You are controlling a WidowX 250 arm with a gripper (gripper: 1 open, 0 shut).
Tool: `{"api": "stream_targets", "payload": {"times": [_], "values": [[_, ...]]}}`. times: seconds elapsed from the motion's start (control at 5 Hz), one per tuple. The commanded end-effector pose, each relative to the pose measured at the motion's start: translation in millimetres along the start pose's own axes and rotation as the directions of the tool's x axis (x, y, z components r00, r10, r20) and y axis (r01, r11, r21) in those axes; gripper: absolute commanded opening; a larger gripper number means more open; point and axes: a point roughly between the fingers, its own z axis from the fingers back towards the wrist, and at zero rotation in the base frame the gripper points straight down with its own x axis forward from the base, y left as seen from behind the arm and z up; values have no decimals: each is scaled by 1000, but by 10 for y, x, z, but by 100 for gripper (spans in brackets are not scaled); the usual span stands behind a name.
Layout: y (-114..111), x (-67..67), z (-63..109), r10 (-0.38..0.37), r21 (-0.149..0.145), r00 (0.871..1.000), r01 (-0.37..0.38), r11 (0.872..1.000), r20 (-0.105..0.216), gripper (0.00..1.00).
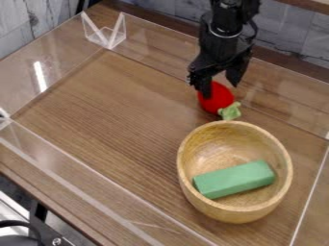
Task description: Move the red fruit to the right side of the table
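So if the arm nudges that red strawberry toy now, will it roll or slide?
The red fruit looks rounded but plush, so it would probably tip or slide a little on the smooth table. Its leafy cap may make it wobble unevenly. It seems small, soft and light, likely easy to knock away from the open fingers.

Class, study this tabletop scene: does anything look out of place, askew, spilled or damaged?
Nothing stands out. The red fruit lies on its side on the table beneath the open claw; the green block rests inside the wooden bowl.
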Motion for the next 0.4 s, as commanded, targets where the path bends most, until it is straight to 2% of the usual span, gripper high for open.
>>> {"api": "stream_targets", "payload": {"times": [0.0, 0.2], "values": [[-131, 184, 355, 15, -76, 1000, -15, 997, 11, 100], [-115, 255, 420, -2, -92, 1000, 1, 996, -16, 100]]}}
